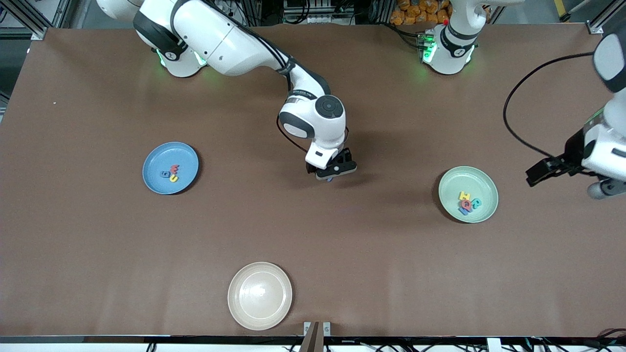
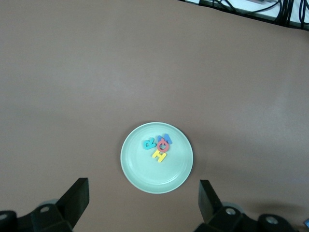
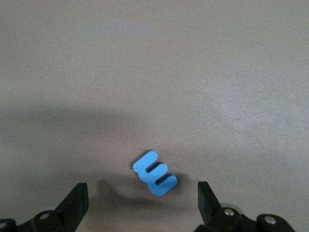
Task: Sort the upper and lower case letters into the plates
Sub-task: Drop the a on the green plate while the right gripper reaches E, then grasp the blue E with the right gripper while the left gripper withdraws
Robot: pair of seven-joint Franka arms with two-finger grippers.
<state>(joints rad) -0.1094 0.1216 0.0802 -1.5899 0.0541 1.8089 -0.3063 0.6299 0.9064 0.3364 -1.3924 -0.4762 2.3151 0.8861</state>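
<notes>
On brown table [image 1: 98, 254]: both claws released, right claw [image 3: 142, 203] over blue letter [image 3: 155, 172].

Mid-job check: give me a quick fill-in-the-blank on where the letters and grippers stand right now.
1. The loose blue letter lies on the ____, under the open right gripper.
2. The cream plate holds ____ letters.
3. The yellow H lies in the ____ plate.
4. The left gripper is ____.

Missing: table; no; green; open
</notes>
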